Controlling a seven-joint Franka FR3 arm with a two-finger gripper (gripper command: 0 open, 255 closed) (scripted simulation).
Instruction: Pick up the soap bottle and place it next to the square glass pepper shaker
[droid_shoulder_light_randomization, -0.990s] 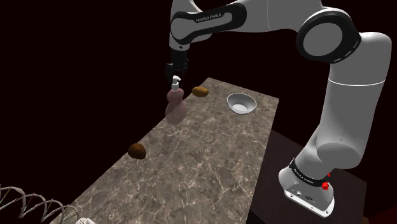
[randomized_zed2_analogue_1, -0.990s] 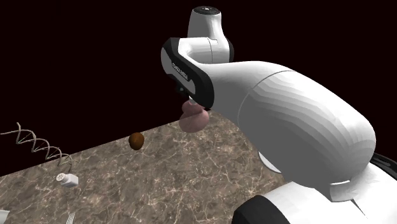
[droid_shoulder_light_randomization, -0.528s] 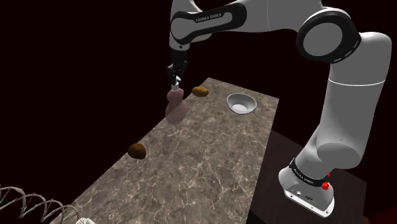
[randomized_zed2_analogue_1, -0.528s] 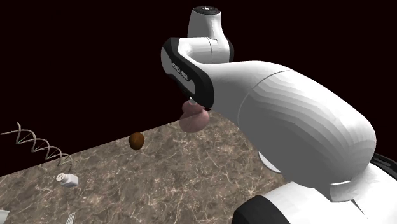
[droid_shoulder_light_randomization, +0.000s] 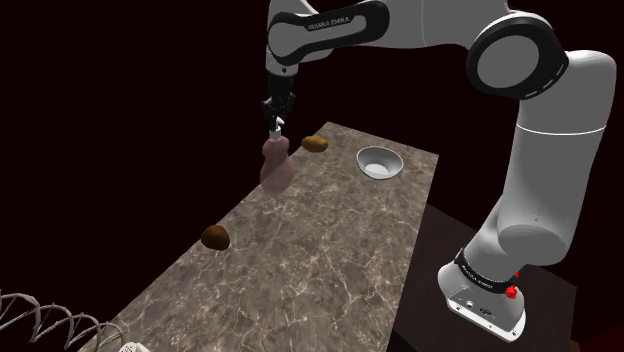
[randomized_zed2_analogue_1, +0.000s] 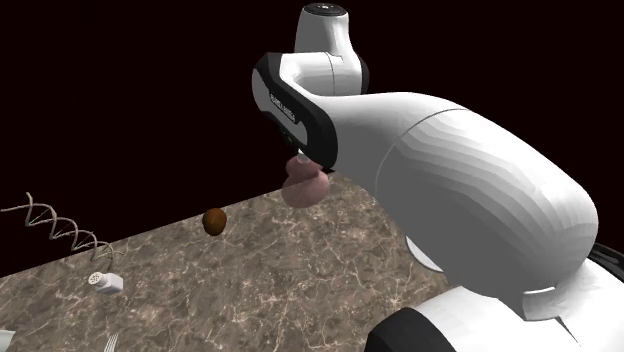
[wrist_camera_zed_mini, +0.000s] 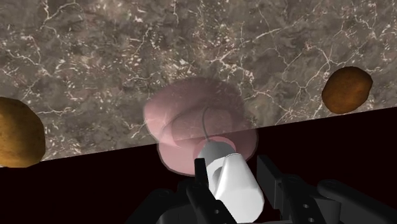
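A pink see-through soap bottle (droid_shoulder_light_randomization: 276, 168) with a white pump head (wrist_camera_zed_mini: 231, 183) stands upright at the far edge of the marble counter (droid_shoulder_light_randomization: 330, 250). My black gripper (droid_shoulder_light_randomization: 275, 122) comes down on it from above and is shut on the pump head. In the wrist view the gripper (wrist_camera_zed_mini: 234, 177) clasps the white pump from both sides, with the pink body (wrist_camera_zed_mini: 184, 121) below it. The arm hides the bottle's (randomized_zed2_analogue_1: 305, 185) top in the second exterior view. A small white shaker (randomized_zed2_analogue_1: 104, 283) lies far along the counter, near the shoulder view's bottom edge (droid_shoulder_light_randomization: 131, 348).
Two brown lumps lie on the counter, one (droid_shoulder_light_randomization: 216, 237) midway along the far edge, one (droid_shoulder_light_randomization: 315, 143) just past the bottle. A white bowl (droid_shoulder_light_randomization: 380, 161) sits near the stand end. A wire spiral (randomized_zed2_analogue_1: 58, 228) stands by the shaker. Beyond the counter is a black area.
The fingers have closed on the bottle's pump head. Since then the arm's upper links have risen slightly, while the bottle stays about where it was.
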